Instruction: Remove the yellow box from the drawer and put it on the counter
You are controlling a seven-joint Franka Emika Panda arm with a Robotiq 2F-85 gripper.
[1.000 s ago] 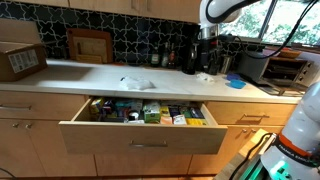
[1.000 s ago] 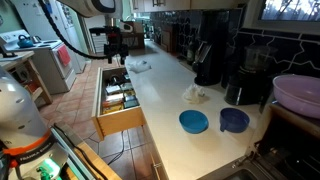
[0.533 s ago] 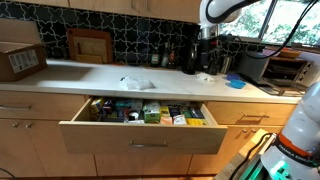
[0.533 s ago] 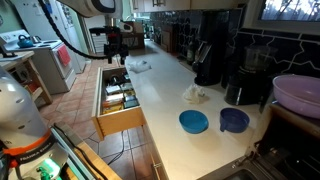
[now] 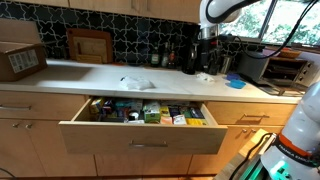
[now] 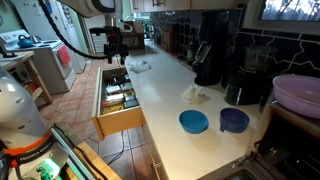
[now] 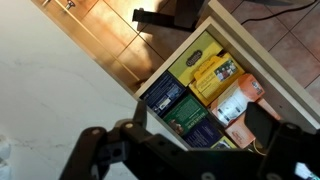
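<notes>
Nothing has moved that I can make out since the earlier frames: arm, drawer and contents sit just as they did. The claw [image 7: 190,160] hangs high with its fingers spread wide and nothing between them; in an exterior view the claw [image 6: 113,45] stands above the far end of the open drawer [image 6: 120,122], well clear of it.

From the wrist view I am looking down across the white counter [image 7: 40,90] onto the drawer [image 7: 270,50]. The yellow box [image 7: 213,76] lies flat inside, close to the wooden side wall, with an olive carton just beside it on one side, dark blue packets [image 7: 165,95] on another and an orange-topped tub [image 7: 238,100] on a third. In an exterior view it looks to be the yellow patch [image 5: 195,121] at one end of the drawer [image 5: 145,138], though that is small and I would not swear to it.

My worry is the crowding. With the fingers this wide, coming straight down would likely land a pad on a neighbouring carton or the wall instead of alongside the box, pushing things about or jamming the descent. Since the box lies flat, a shallow pinch on its edges could slip as I lift. Carrying it over, a low path risks clipping the counter [image 5: 100,78] lip.
</notes>
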